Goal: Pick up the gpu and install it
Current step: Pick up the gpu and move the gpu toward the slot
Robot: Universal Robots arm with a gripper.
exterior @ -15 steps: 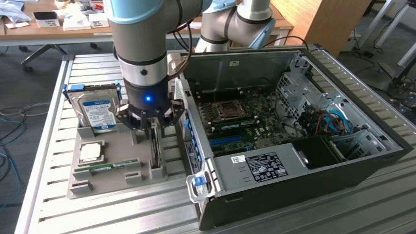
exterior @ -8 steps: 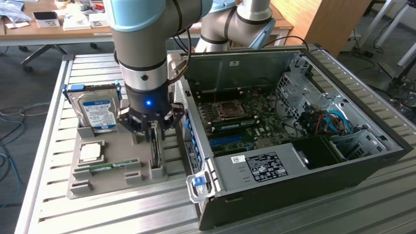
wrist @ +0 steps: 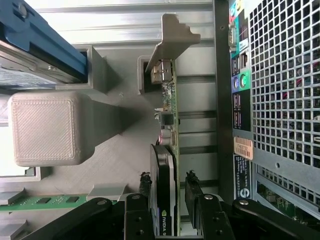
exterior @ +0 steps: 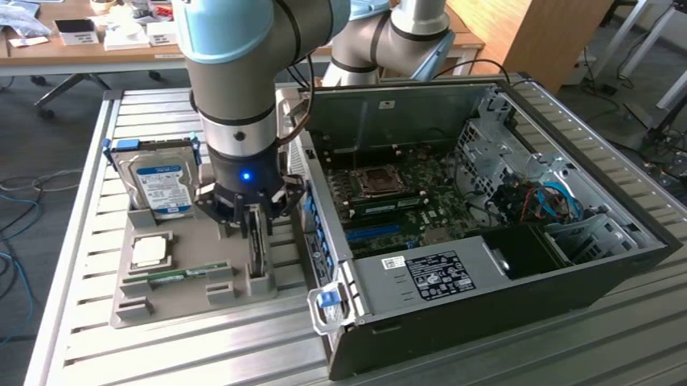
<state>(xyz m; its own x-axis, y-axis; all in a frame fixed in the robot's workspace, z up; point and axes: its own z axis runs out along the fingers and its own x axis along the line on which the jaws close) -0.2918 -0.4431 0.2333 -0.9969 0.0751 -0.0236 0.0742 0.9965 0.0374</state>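
The gpu (exterior: 259, 259) stands on edge in a slot of the grey parts holder (exterior: 193, 299), beside the open computer case (exterior: 601, 265). In the wrist view the gpu (wrist: 164, 170) is seen edge-on, with its black shroud, its green board and its silver end bracket (wrist: 172, 37) at the far end. My gripper (exterior: 256, 233) is lowered over the card from above. The gripper (wrist: 168, 184) is open and straddles the card, one black fingertip (wrist: 145, 182) by the shroud and the other a small gap off the board side.
A hard drive (exterior: 161, 183) in a blue caddy stands at the holder's back. A processor (exterior: 150, 251) and a green memory stick (exterior: 185, 273) lie in front. The case's rear panel (wrist: 280, 90) runs close beside the card. The motherboard (exterior: 403, 201) lies exposed inside the case.
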